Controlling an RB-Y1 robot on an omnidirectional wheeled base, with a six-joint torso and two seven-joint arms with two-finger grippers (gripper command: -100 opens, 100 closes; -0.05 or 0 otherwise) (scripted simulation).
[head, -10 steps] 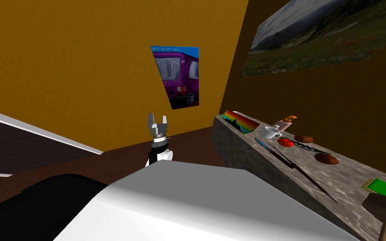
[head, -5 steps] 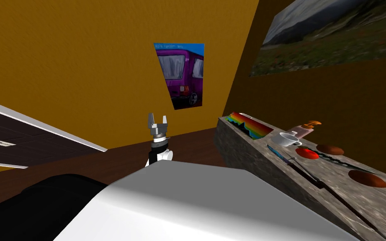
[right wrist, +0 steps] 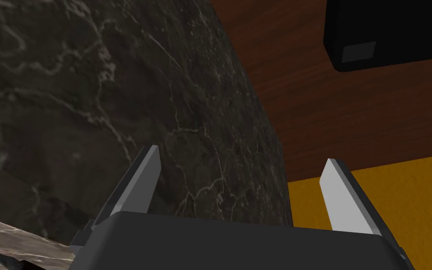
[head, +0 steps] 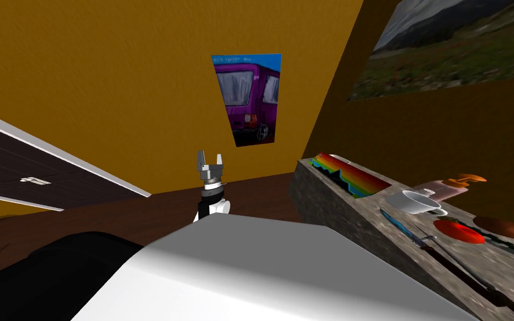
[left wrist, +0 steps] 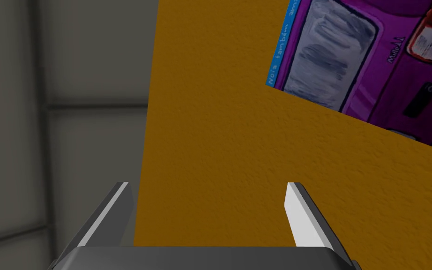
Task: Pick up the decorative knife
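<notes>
Decorative knife [head: 417,238], blue-bladed: lies flat on the stone counter [head: 323,206] at right, near its edge; right gripper [right wrist: 242,158] spread wide low beside the counter, likely pre-reach; left gripper [head: 209,160] likewise apart, raised clear.

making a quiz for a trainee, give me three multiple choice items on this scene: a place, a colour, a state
1. Where does the white cup stand? A on the floor; B on the stone counter; C in a pincer.
2. What colour is the pictured van? A purple; B green; C white.
3. How is the left pincer? A shut on the cup; B shut, empty; C open.
1 B, it sits on the counter top; 2 A, its body is purple; 3 C, its fingers stand apart, nothing between.
</notes>
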